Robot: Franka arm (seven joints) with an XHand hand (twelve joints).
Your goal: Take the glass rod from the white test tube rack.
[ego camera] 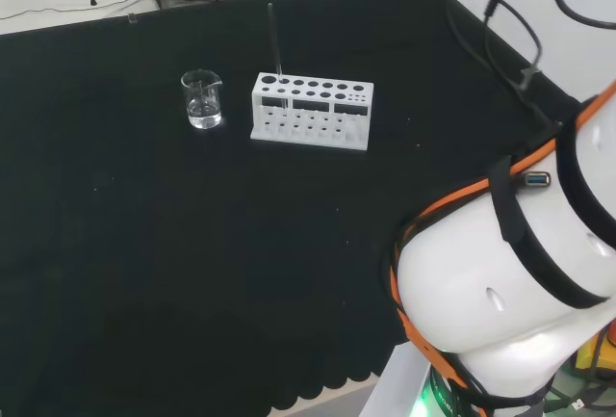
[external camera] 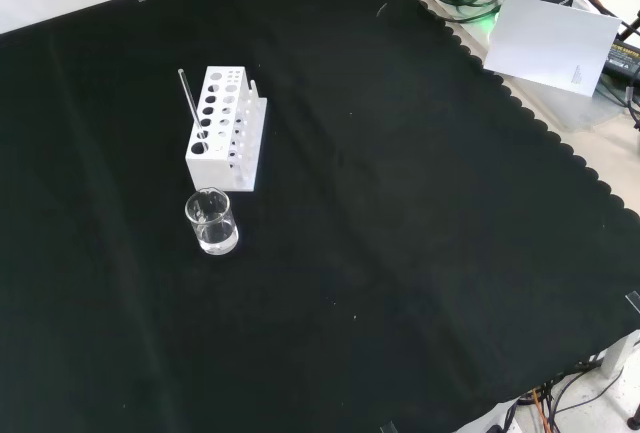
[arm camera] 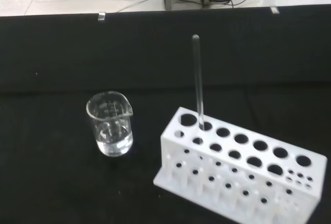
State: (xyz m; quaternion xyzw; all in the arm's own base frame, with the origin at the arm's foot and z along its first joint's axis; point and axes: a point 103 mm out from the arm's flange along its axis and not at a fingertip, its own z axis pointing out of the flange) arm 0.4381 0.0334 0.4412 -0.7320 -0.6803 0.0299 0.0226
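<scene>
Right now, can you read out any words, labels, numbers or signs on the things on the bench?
None can be read.
Beaker: faint marks on the glass, too blurred to read.
White test tube rack: no print.
Glass rod: no print.

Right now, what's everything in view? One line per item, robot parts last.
glass rod: 1, clear, upright in a hole at the end of the test tube rack nearest the beaker
test tube rack: 1, white, on the cloth, right of the beaker in the head view
beaker: 1, clear glass, standing apart from the rack's end; contents unclear
cloth: 1, black, covers the bench
paper sheet: 1, white, off the cloth at the front view's top right
arm links: white with orange and black cabling, at the head view's right
</scene>
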